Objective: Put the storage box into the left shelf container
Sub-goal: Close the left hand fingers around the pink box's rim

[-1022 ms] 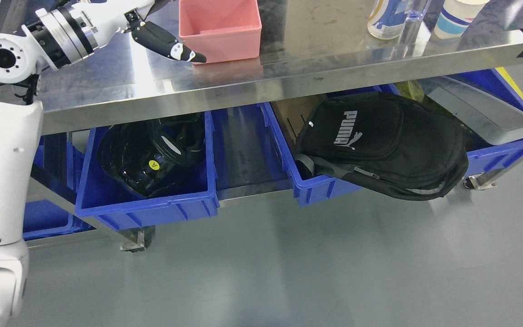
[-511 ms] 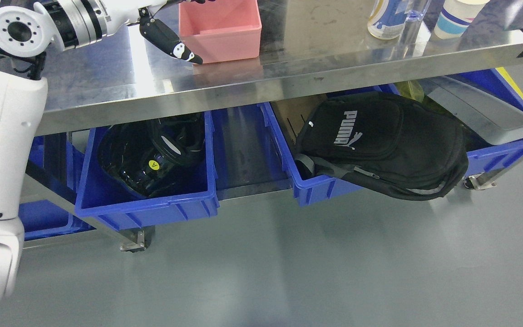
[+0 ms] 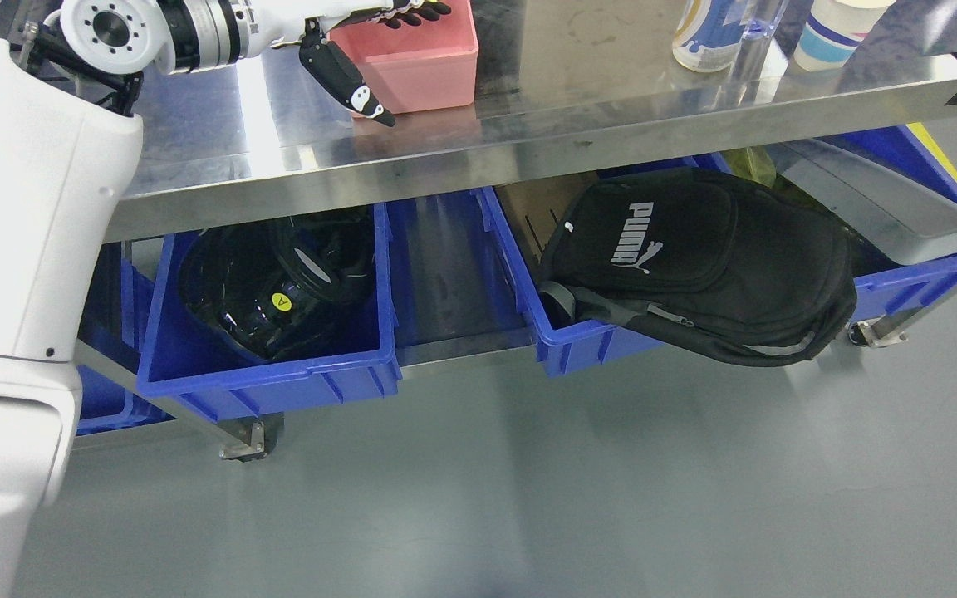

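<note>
A pink storage box [image 3: 439,76] stands on the steel table top [image 3: 611,91] near the top edge of the head view. My left hand [image 3: 402,65] reaches in from the upper left and straddles the box's front left wall. Its dark fingers [image 3: 416,12] lie over the rim, and the thumb [image 3: 354,83] sticks out in front of the wall, spread away from it. The hand looks open, not clamped on the box. Below the table on the left, the blue shelf container [image 3: 271,386] holds a black helmet-like object [image 3: 279,291].
A second blue container [image 3: 578,349] on the lower shelf carries a black backpack [image 3: 694,257] that hangs over its front. A grey case [image 3: 885,208] lies in a bin at the right. A bottle [image 3: 707,33] and a cup [image 3: 836,29] stand at the table's back right.
My left arm has swung right and forward. The fingers now reach over the pink box's rim, and the thumb has moved down in front of its wall. The box has stayed in place.
</note>
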Motion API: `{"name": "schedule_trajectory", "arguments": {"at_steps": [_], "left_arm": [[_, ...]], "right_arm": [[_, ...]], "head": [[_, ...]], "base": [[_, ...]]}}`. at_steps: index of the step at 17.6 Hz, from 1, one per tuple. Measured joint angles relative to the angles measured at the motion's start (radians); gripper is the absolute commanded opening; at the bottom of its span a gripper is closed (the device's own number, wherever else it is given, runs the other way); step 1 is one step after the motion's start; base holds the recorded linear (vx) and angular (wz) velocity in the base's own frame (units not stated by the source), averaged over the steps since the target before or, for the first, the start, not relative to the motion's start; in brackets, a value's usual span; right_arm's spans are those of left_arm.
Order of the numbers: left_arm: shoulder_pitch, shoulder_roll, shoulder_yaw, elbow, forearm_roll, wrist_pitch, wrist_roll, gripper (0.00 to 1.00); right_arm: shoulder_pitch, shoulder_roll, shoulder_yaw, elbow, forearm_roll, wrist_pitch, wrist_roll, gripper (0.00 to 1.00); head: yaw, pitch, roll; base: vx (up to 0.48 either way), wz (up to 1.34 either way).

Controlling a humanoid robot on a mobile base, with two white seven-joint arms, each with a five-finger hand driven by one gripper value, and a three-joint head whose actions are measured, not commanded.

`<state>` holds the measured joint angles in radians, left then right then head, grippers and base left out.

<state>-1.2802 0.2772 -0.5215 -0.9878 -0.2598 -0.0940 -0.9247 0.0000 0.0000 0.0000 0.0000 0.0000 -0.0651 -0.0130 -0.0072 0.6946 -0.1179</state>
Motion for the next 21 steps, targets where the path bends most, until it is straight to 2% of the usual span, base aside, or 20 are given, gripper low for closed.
{"name": "schedule_trajectory", "arguments": {"at_steps": [8,9,11,13,14,21], "left_arm": [[-0.045,-0.073,0.007,0.145,-0.065,-0.009,-0.039,0.52],[-0.046,-0.08,0.01,0.156,-0.068,-0.017,-0.039,0.43],[-0.048,-0.093,0.022,0.18,-0.072,-0.047,-0.042,0.17],[-0.048,-0.111,0.048,0.201,-0.076,-0.076,-0.05,0.04],[-0.046,-0.121,0.068,0.211,-0.077,-0.093,-0.055,0.0],[-0.023,-0.165,0.239,0.21,-0.079,-0.138,-0.041,0.0]], "right_arm": [[0.0,0.0,0.0,0.0,0.0,0.0,0.0,1.0],[0.0,0.0,0.0,0.0,0.0,0.0,0.0,1.0],[0.0,0.0,0.0,0.0,0.0,0.0,0.0,1.0],[0.0,0.0,0.0,0.0,0.0,0.0,0.0,1.0],[0.0,0.0,0.0,0.0,0.0,0.0,0.0,1.0],[0.0,0.0,0.0,0.0,0.0,0.0,0.0,1.0]], "head": [[0.0,0.0,0.0],[0.0,0.0,0.0],[0.0,0.0,0.0],[0.0,0.0,0.0],[0.0,0.0,0.0],[0.0,0.0,0.0]], "base": [[0.0,0.0],[0.0,0.0],[0.0,0.0],[0.0,0.0],[0.0,0.0],[0.0,0.0]]}}
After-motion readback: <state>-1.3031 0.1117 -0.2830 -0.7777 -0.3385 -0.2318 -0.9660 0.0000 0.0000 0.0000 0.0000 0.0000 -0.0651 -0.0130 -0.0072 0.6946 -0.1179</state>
